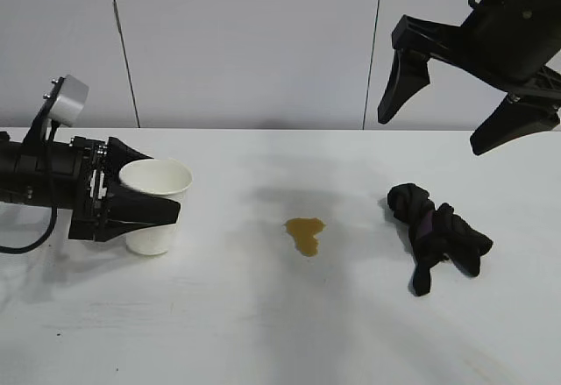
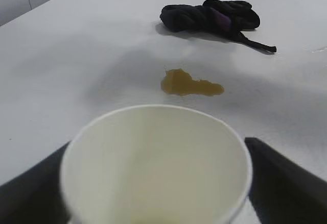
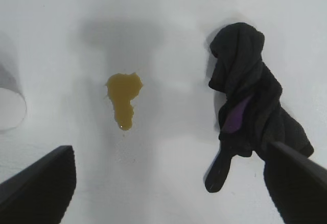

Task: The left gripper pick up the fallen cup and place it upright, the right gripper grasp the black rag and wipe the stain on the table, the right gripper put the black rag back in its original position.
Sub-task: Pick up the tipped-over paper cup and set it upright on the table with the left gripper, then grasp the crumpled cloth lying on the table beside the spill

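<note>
The white cup (image 1: 151,236) stands upright on the table (image 1: 263,332) at the left. My left gripper (image 1: 162,185) is opening around the cup, one finger on each side of its upper wall. In the left wrist view the cup (image 2: 153,168) fills the space between the fingers of the left gripper (image 2: 157,145). The yellowish-brown stain (image 1: 305,232) lies mid-table. The black rag (image 1: 436,232) lies bunched to its right. My right gripper (image 1: 431,135) hangs open and empty high above the rag. The right wrist view, past the right gripper (image 3: 168,147), shows the stain (image 3: 122,95), the rag (image 3: 245,99) and the cup's rim (image 3: 11,109).
A pale panelled wall runs behind the table's far edge. The left wrist view shows the stain (image 2: 190,84) and the rag (image 2: 209,15) beyond the cup. Bare tabletop lies between the cup, the stain and the rag.
</note>
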{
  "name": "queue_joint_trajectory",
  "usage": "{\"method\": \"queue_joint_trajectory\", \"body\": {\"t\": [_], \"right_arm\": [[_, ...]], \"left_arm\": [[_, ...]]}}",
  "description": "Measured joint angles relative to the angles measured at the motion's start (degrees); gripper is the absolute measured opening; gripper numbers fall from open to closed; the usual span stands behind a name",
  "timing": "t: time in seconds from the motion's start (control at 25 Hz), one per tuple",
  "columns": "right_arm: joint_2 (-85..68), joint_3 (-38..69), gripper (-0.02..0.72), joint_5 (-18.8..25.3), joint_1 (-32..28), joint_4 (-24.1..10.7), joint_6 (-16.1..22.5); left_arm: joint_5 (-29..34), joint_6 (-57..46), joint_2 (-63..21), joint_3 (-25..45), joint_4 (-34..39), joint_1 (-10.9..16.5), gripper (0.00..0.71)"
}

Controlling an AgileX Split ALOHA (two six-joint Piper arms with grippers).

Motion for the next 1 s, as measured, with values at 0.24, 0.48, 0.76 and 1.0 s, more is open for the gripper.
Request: {"method": "queue_joint_trajectory", "body": {"t": [0.24, 0.48, 0.76, 1.0], "right_arm": [[0.0, 0.0, 0.694, 0.0, 0.0, 0.0, 0.0], [0.0, 0.0, 0.694, 0.0, 0.0, 0.0, -0.4], [0.0, 0.0, 0.694, 0.0, 0.0, 0.0, -0.4], [0.0, 0.0, 0.694, 0.0, 0.0, 0.0, -1.2]], "left_arm": [[-0.2, -6.6, -1.9, 0.0, 0.0, 0.0, 0.69], [-8.1, -30.3, -14.3, 0.0, 0.8, 0.0, 0.693], [-24.4, -63.3, -30.2, 0.2, 16.6, 0.1, 0.693], [-26.0, -86.3, -32.9, -0.7, 28.6, -0.5, 0.693]]}}
